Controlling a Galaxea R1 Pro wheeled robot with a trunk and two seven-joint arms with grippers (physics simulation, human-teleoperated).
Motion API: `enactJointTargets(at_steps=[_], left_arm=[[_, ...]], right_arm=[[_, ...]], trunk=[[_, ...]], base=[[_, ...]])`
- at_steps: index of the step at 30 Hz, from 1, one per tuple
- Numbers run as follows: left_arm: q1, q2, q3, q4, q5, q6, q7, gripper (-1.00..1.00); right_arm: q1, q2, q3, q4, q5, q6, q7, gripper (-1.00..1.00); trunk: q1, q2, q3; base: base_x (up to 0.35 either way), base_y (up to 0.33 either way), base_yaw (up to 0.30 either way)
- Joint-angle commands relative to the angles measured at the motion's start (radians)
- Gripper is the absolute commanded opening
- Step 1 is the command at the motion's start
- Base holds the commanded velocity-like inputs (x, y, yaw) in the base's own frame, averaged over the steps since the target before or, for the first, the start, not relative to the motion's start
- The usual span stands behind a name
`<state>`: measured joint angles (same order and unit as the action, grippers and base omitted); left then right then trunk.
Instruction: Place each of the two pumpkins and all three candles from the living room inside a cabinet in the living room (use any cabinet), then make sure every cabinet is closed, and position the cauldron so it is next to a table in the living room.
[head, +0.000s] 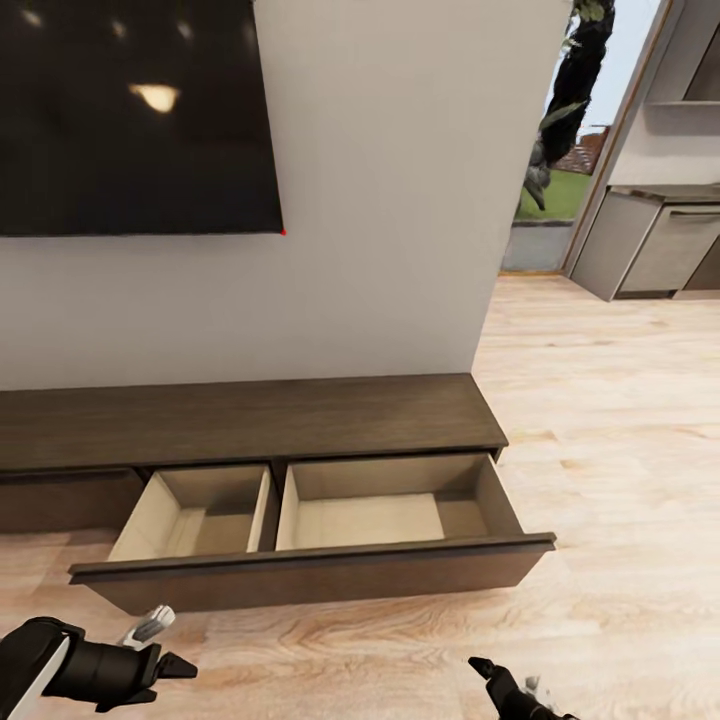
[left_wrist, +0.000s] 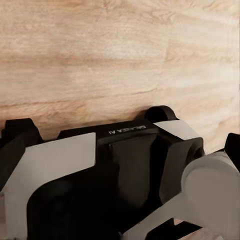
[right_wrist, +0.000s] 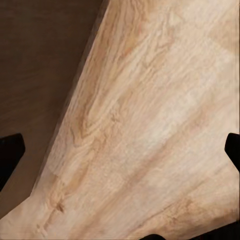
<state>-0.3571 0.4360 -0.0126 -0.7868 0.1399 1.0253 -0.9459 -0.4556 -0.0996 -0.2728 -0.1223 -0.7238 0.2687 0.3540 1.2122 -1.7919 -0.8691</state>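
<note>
Standing open, cabinet drawer ahead of left gripper, right gripper

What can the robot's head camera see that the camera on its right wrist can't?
The head view alone has the pulled-out drawer with two pale beige compartments, the big black screen on the wall and the left gripper. The right wrist view alone has a close look past its wide-apart black fingertips. Both share the light wooden floor and the long dark-brown cabinet.
</note>
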Motion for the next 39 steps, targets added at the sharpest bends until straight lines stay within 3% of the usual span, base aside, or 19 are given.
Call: enactJointTargets(at_steps=[1,8,9,13,17,21,22,29,33,35,39], left_arm=[[0.0,-0.006,0.0,0.0,-0.001,0.0,0.023,1.0],[0.0,-0.063,0.0,0.0,0.001,-0.001,0.219,1.0],[0.0,-0.08,0.0,0.0,0.001,-0.001,0.267,1.0],[0.0,-0.091,-0.001,0.0,0.001,-0.002,0.309,1.0],[0.0,-0.094,0.0,0.0,0.001,-0.005,0.356,1.0],[0.0,-0.104,0.001,0.0,0.001,-0.058,0.421,1.0],[0.0,-0.118,0.02,0.0,0.002,-0.083,0.499,1.0],[0.0,-0.164,0.074,0.0,0.001,-0.114,0.649,1.0],[0.0,-0.184,0.078,0.0,0.001,-0.174,0.735,1.0],[0.0,-0.202,0.079,0.0,0.002,-0.189,0.803,1.0],[0.0,-0.218,0.079,0.0,0.002,-0.203,0.878,1.0]], right_arm=[[0.0,-0.001,0.0,0.0,0.003,-0.017,-0.012,1.0],[0.0,-0.007,0.001,0.0,0.007,-0.064,-0.033,1.0],[0.0,-0.009,0.025,0.0,0.007,-0.072,-0.036,1.0],[0.0,-0.007,0.077,0.0,0.006,-0.11,-0.035,1.0],[0.0,-0.008,0.089,0.001,0.006,-0.131,-0.035,1.0],[0.0,-0.007,0.094,0.001,0.006,-0.136,-0.035,1.0],[0.0,-0.008,0.095,0.0,0.006,-0.138,-0.035,1.0],[0.0,-0.006,0.104,0.0,0.008,-0.158,-0.041,1.0],[0.0,0.0,0.18,0.0,0.041,-0.195,-0.103,1.0],[0.0,0.003,0.231,0.0,0.058,-0.21,-0.179,1.0],[0.0,0.006,0.267,0.0,0.067,-0.218,-0.321,1.0]], trunk=[[-0.004,0.007,0.003],[-0.031,0.056,0.025],[-0.035,0.063,0.028],[-0.05,0.091,0.041],[-0.065,0.119,0.053],[-0.081,0.147,0.066],[-0.084,0.154,0.069],[-0.111,0.203,0.091],[-0.127,0.231,0.103],[-0.134,0.245,0.11],[-0.15,0.273,0.122]], base=[[0.0,0.0,0.0],[0.0,0.0,0.0],[0.0,0.0,0.0],[0.0,0.0,0.0],[0.0,0.0,0.0],[0.0,0.0,0.0],[0.0,0.0,0.0],[0.0,0.0,0.0],[0.0,0.0,0.0],[0.0,0.0,0.0],[0.0,0.0,0.0]])
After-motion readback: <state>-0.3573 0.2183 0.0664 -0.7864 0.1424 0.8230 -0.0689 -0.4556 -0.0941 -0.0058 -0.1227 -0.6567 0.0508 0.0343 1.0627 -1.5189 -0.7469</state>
